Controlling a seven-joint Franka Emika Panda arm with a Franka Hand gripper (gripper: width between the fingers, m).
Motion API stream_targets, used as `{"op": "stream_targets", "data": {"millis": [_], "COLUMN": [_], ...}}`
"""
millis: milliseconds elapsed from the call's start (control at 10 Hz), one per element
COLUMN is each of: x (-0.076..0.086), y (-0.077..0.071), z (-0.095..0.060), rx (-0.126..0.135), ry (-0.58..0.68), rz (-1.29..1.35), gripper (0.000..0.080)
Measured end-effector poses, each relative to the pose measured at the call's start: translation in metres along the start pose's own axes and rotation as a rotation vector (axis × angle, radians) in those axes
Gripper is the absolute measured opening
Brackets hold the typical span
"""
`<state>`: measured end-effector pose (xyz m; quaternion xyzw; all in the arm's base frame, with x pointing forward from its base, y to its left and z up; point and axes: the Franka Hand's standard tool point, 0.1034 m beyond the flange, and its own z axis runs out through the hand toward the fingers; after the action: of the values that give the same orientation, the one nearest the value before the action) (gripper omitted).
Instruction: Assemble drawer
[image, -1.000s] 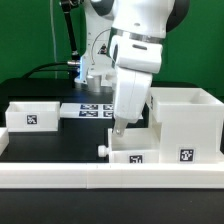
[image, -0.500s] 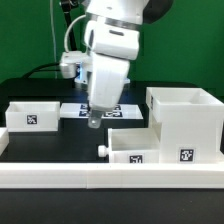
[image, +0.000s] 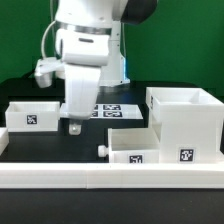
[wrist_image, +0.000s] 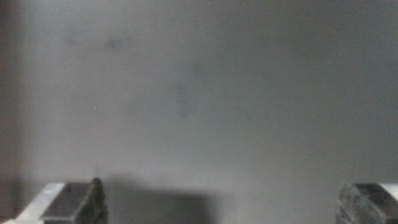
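Black bench (image: 40, 145), green wall behind. Pincer (image: 73, 127) spread apart, empty, near the tray (image: 32, 114) at the exterior view's left. It looks like light, stiff, slick plastic, so I'd pinch a side wall.

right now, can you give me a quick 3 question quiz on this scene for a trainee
1. True or false: the claw holds a tray.
2. Which stands tallest? A) the left tray B) the housing box C) the front tray
3. Fill in: the housing box stands on the exterior view's ____ side.

Key:
1. False. The wrist view shows the claw open with nothing in it.
2. B
3. right
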<state>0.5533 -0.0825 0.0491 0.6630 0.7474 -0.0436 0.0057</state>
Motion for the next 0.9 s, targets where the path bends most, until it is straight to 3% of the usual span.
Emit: {"op": "stream_targets", "data": {"millis": [300,400,900], "x": [-0.001,0.0,0.052], "y": [0.008,0.009,0.023], "z": [0.007,0.011,0.012], "rx": [-0.006,0.003,0.015], "ry": [0.108,0.132,0.146], "rz": [-0.036,-0.056,-0.022], "gripper": [0.0649,0.0649,0.0649]}}
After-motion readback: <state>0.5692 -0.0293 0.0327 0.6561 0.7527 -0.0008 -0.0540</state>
